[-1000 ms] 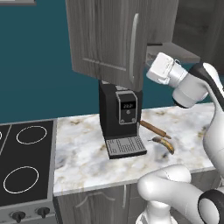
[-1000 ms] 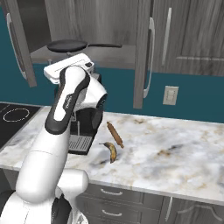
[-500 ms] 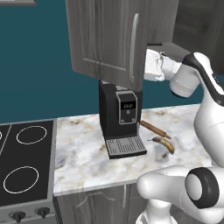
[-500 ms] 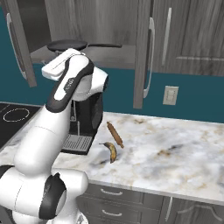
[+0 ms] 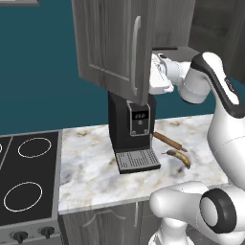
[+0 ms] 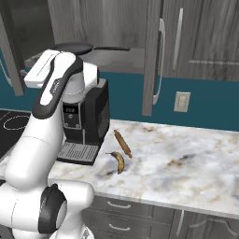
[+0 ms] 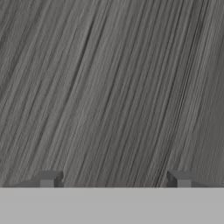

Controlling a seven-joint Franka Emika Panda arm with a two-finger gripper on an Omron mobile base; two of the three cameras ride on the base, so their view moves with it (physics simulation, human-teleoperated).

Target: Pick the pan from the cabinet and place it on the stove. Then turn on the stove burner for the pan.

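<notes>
The pan (image 6: 73,47) lies on the grey shelf of the open cabinet (image 6: 122,58), its thin black handle (image 6: 112,48) pointing right. My gripper (image 7: 114,179) is open, its fingertips (image 7: 49,178) wide apart with nothing between them, facing dark wood grain very close up. The white hand (image 5: 161,75) sits just behind the edge of the open cabinet door (image 5: 115,43), above the coffee machine and slightly below the shelf. The stove (image 5: 14,167) is at the far left, with white rings (image 5: 23,196) and black knobs (image 5: 20,235).
A black coffee machine (image 5: 134,129) stands on the marble counter (image 6: 186,158) under the cabinet. A rolling pin (image 5: 167,140) and a banana (image 5: 179,158) lie to its right. A second open door (image 6: 155,56) hangs right of the shelf.
The hand has swung left toward the open cabinet door, and the forearm has followed it. Pan, coffee machine, rolling pin and banana have stayed put.
</notes>
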